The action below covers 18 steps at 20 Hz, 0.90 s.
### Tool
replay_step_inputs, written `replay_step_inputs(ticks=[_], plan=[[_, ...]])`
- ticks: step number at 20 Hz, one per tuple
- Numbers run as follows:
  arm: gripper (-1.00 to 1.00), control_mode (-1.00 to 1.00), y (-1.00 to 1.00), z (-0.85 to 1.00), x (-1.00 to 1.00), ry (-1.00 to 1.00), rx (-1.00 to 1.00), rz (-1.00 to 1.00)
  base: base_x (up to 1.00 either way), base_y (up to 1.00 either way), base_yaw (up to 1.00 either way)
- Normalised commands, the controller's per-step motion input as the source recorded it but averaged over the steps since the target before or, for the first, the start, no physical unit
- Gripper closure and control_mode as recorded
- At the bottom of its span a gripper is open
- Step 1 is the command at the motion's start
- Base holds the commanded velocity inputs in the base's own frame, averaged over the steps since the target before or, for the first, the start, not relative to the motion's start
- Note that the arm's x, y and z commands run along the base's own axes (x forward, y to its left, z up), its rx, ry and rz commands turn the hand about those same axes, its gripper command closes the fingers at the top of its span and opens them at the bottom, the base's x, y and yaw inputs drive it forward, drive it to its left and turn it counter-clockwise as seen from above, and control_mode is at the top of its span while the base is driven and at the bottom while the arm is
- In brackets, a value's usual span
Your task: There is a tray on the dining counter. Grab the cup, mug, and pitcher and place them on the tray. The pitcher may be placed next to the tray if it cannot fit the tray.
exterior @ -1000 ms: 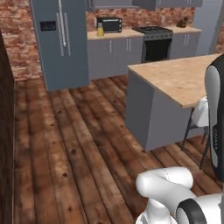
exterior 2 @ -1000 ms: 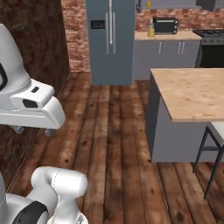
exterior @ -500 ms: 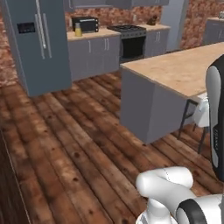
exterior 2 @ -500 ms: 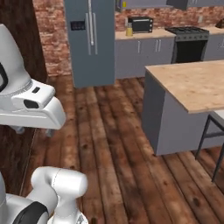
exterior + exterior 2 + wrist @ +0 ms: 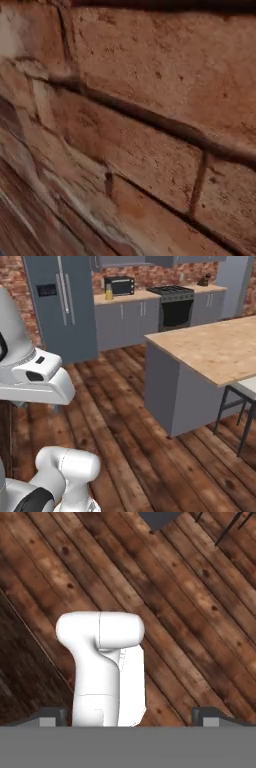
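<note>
The base had swung right, bringing the brick wall close to the left camera while the gripper (image 5: 130, 716), jaws wide and empty, faced the floor, nothing collected.

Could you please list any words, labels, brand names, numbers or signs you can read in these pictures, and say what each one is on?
None can be read.
Fridge door panel: a small dark display, too blurred to show any characters.
Microwave on the far counter: no legible marking.
Dining counter, brick wall and floor: no text.
</note>
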Motion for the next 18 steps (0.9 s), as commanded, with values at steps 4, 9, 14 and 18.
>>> replay_step_inputs(ticks=[4,9,14,18], plan=[[-1.0,1.0,0.0,0.0,0.0,0.0,0.0,0.0,0.89,0.58,-0.44],[-1.0,1.0,0.0,0.0,0.0,0.0,0.0,0.0,0.88,0.8,-0.44],[-1.0,1.0,0.0,0.0,0.0,0.0,0.0,0.0,0.82,1.0,-0.44],[-1.0,1.0,0.0,0.0,0.0,0.0,0.0,0.0,0.77,1.0,-0.45]])
